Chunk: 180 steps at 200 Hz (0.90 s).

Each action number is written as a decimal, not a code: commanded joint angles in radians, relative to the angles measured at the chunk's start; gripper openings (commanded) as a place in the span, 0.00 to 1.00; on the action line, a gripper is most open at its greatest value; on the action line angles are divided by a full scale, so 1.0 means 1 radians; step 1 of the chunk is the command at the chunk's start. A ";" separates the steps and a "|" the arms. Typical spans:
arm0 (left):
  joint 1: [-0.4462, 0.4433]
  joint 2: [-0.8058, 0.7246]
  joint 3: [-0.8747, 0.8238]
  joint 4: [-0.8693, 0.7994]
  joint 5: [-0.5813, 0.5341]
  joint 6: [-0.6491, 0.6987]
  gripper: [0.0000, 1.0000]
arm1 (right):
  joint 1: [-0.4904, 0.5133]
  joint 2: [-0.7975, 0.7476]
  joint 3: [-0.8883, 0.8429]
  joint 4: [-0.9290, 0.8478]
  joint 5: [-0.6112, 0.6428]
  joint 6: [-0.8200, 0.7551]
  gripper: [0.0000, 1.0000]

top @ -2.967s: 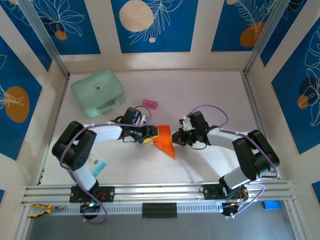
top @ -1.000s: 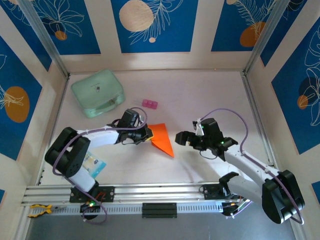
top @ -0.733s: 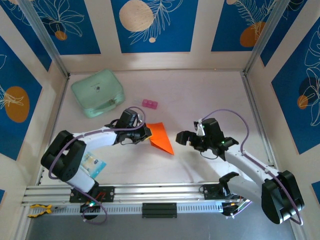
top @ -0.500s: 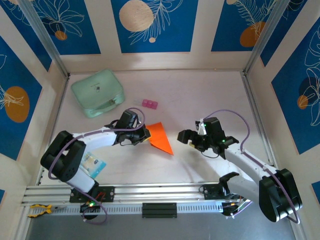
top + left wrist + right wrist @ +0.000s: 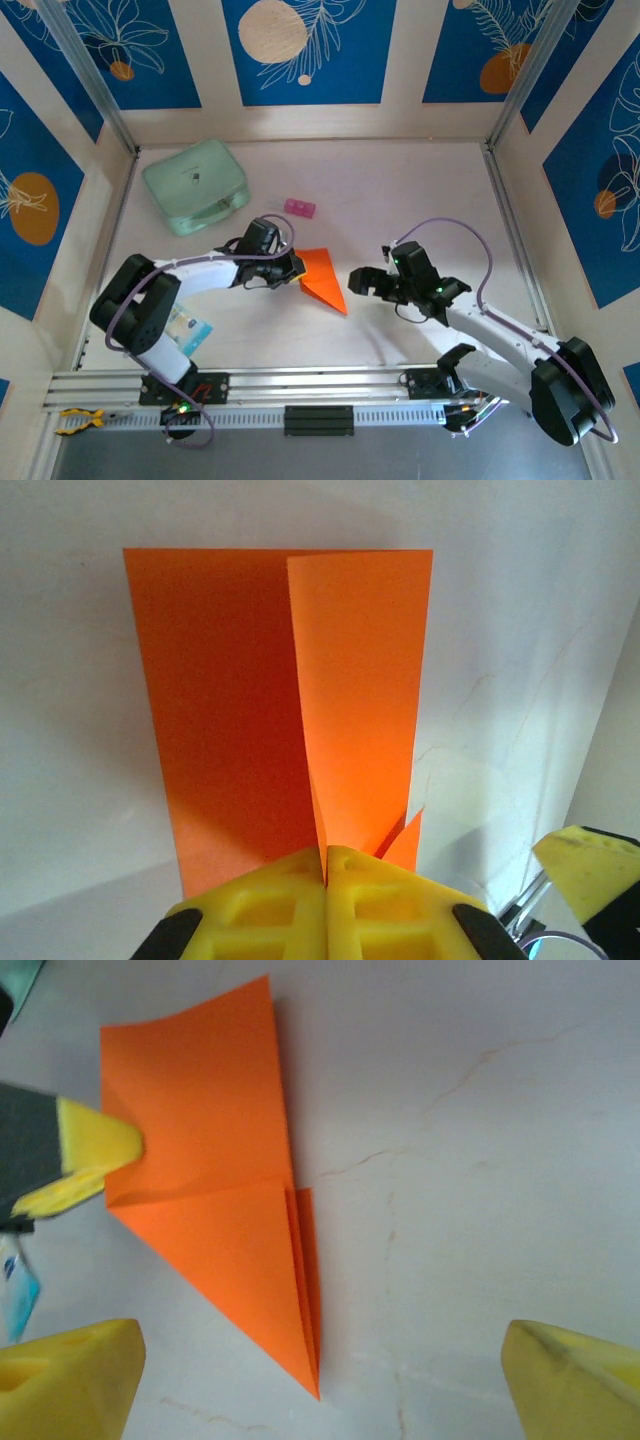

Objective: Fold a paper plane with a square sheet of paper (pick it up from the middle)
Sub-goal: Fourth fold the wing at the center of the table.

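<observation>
Left claw (image 5: pixel 292 270) was clamped tight, its yellow fingertips (image 5: pixel 285 890) pressed together on the edge of the thin bright orange paper sheet (image 5: pixel 322 277), right at the centre crease! The sheet rested on the pale table (image 5: pixel 420 190), mid-table between the two arms. Its end toward the arm bases was folded to a sharp point, and the other end was cut square. Right claw (image 5: pixel 362 283) hung near the paper's right side, jaws spread wide, gripping nothing. Back left sat the mint-green zip case (image 5: pixel 196 186). The small pink plastic block (image 5: pixel 299 208) lay between case and paper.
</observation>
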 commanded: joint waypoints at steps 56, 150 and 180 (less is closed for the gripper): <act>-0.004 0.023 0.042 -0.002 0.040 0.038 0.24 | -0.156 -0.030 -0.090 0.082 -0.170 -0.024 0.72; 0.017 0.053 0.028 0.174 0.140 0.031 0.32 | 0.376 -0.009 -0.164 0.309 0.323 -0.474 0.50; 0.022 0.050 0.020 0.197 0.155 0.028 0.24 | 0.444 0.078 -0.145 0.363 0.397 -0.548 0.45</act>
